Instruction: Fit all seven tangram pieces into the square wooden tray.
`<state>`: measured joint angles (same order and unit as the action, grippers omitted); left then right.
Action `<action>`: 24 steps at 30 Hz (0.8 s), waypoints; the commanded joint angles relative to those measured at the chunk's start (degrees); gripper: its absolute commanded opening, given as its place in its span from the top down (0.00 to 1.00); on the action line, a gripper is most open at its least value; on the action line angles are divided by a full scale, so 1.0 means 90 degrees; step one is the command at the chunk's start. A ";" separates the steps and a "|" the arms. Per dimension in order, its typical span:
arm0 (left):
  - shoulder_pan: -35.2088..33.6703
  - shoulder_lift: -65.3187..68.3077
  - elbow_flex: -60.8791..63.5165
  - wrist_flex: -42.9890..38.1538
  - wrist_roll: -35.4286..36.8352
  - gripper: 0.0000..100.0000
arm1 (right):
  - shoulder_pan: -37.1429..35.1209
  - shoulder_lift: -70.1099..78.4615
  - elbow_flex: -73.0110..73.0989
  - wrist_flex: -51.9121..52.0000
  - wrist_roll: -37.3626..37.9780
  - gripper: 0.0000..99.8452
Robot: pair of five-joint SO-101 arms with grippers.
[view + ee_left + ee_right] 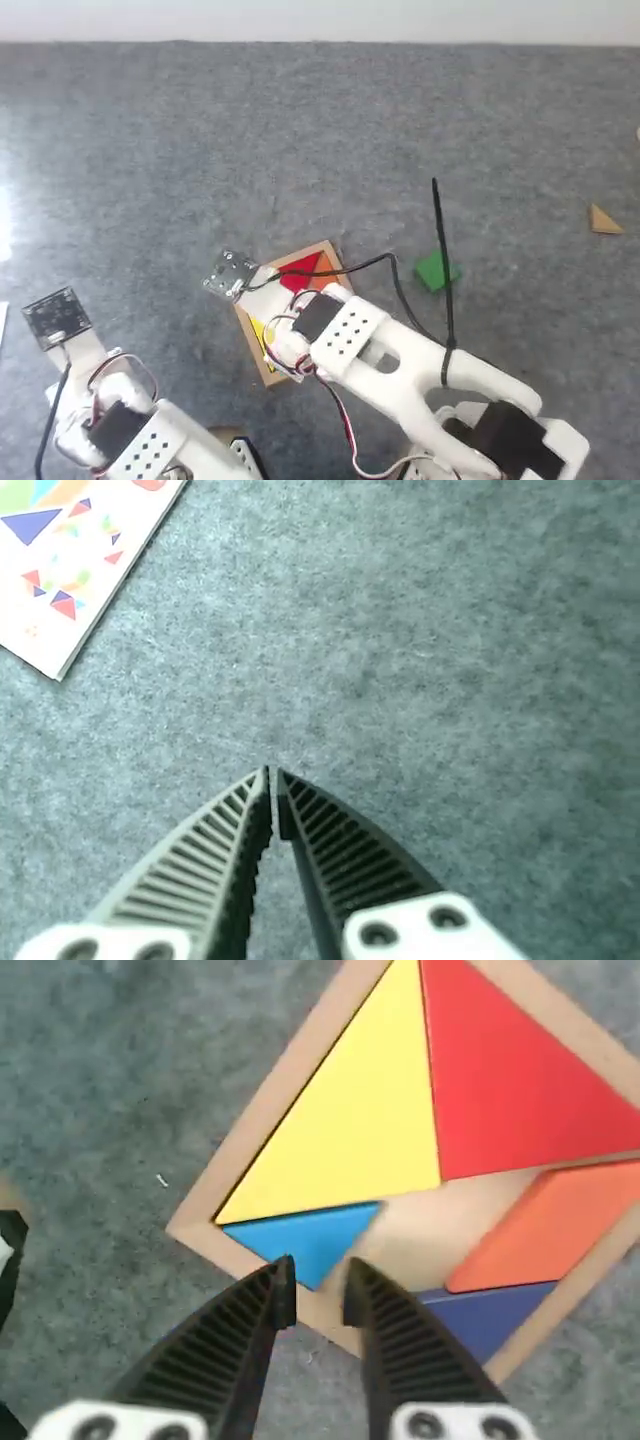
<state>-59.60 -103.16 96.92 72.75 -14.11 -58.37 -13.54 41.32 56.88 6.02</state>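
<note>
The square wooden tray (272, 1110) lies on the grey carpet, and in the high view the right arm covers most of the tray (250, 340). Inside it are a big yellow triangle (350, 1130), a big red triangle (500, 1080), an orange parallelogram (550, 1225), a small blue triangle (305, 1235) and a dark blue piece (490, 1315). My right gripper (318, 1285) hangs open at the tray's edge, over the blue triangle's corner, holding nothing. A green piece (436, 270) and a tan triangle (603, 220) lie loose on the carpet. My left gripper (274, 780) is shut and empty above bare carpet.
A printed sheet with tangram figures (70, 550) lies on the carpet near the left arm. A black cable (442, 260) rises from the right arm beside the green piece. Open carpet stretches across the far half of the table.
</note>
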 commanded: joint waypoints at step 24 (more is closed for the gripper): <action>0.0000 -0.0117 -0.0132 0.0000 -0.0020 0.98 | 0.0034 0.2017 -0.1348 0.0308 0.0557 0.92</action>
<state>-59.60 -103.16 96.92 72.75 -14.11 -59.34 5.71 27.69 59.43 9.63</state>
